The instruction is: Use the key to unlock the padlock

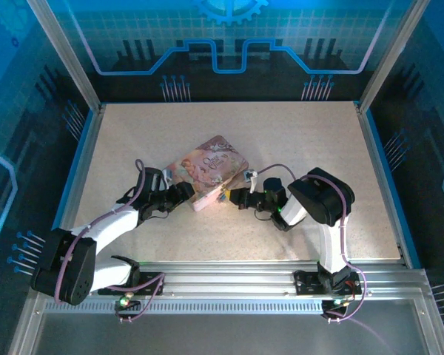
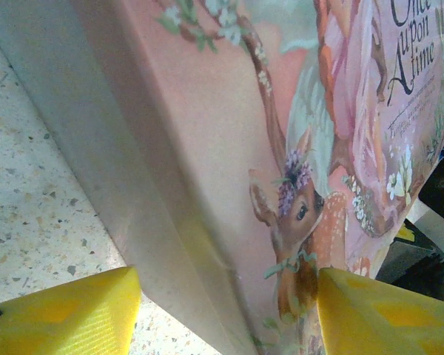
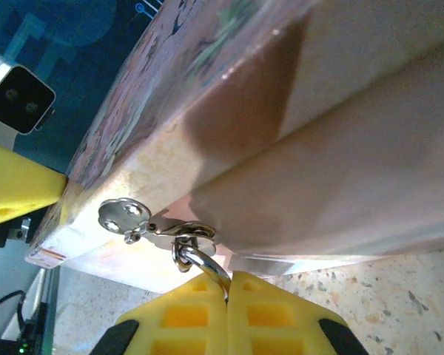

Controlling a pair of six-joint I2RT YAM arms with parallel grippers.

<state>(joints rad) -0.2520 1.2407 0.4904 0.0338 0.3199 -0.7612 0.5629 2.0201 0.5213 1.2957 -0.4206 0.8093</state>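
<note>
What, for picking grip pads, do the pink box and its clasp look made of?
Pink box: probably printed sheet metal, though coated card is possible; smooth, semi-gloss, with highlights along its edge. Clasp: polished silvery metal, judging by its bright mirror glints.

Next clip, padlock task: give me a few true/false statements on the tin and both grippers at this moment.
1. The right gripper is shut on a metal loop hanging at the clasp of the pink tin. True.
2. The pink tin lies in the table's far right corner. False: it lies near the middle of the table, between the two grippers.
3. The left gripper straddles the pink tin's edge, one finger on each side. True.
4. The pink tin's lid is plain blue. False: it is pink, with a painted fawn.
</note>
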